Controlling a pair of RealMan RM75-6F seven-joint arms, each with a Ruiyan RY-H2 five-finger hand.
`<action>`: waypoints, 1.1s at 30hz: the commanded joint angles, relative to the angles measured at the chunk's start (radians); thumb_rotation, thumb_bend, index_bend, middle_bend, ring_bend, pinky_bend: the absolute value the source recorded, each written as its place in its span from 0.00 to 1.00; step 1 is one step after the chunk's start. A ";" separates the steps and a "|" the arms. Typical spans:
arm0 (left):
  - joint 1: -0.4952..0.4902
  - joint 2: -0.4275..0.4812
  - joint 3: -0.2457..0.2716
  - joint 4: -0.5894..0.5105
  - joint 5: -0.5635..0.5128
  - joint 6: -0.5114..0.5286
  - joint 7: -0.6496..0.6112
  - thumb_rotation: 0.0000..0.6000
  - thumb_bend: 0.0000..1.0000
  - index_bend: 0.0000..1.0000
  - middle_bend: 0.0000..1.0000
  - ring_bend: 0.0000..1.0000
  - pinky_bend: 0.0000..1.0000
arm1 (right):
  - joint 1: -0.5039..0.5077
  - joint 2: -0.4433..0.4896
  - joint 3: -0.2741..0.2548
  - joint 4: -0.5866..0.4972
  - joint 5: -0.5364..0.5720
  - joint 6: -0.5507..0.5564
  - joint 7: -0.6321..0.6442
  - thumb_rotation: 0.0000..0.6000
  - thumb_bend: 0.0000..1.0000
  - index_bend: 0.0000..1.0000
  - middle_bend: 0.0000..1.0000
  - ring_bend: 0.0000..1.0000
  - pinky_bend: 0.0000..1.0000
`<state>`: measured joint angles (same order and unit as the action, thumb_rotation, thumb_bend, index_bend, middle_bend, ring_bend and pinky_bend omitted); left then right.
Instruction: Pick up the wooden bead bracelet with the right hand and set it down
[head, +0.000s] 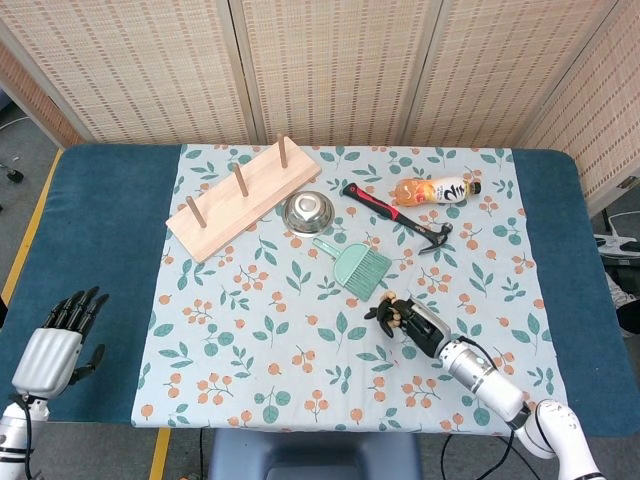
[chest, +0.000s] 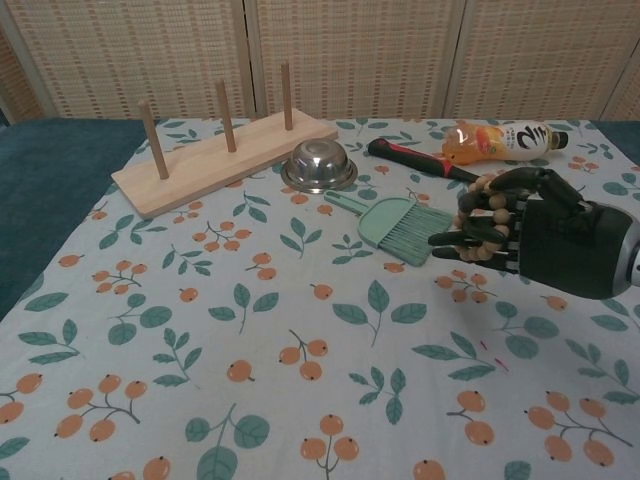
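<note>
The right hand holds the wooden bead bracelet, its dark fingers curled through the loop of beads so the strand drapes over them. In the chest view the hand and bracelet sit above the leaf-and-berry cloth that covers the desk; whether the beads touch the cloth cannot be told. In the head view the same hand shows near the front of the cloth with the beads bunched at its fingertips.

Just beyond the fingertips lies the green dustpan brush, close but apart from the hand. Farther past it sits the steel bowl, and beyond that the wooden peg rack. Behind the hand lie the hammer with its red and black handle and the orange drink bottle on its side.

The left hand hovers well apart over the desk's near left corner, holding nothing, fingers spread.
</note>
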<state>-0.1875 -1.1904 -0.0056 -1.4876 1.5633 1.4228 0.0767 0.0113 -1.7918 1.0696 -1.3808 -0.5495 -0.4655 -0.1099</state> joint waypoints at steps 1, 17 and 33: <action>-0.002 -0.001 0.000 0.000 0.000 -0.002 0.002 1.00 0.46 0.00 0.00 0.00 0.15 | 0.000 0.002 0.003 -0.002 0.003 0.001 0.000 0.56 1.00 0.55 0.73 0.27 0.08; -0.005 -0.006 -0.002 0.002 -0.002 -0.007 0.005 1.00 0.46 0.00 0.00 0.00 0.15 | 0.005 0.021 0.007 -0.009 0.004 0.001 -0.007 0.93 1.00 0.52 0.71 0.25 0.08; -0.004 -0.005 -0.002 0.002 -0.002 -0.006 0.001 1.00 0.46 0.00 0.00 0.00 0.15 | -0.071 -0.080 0.110 -0.119 -0.208 0.139 -0.405 1.00 1.00 0.56 0.69 0.25 0.08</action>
<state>-0.1920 -1.1949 -0.0077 -1.4857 1.5617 1.4170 0.0782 -0.0260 -1.8201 1.1263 -1.4516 -0.6395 -0.3818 -0.3214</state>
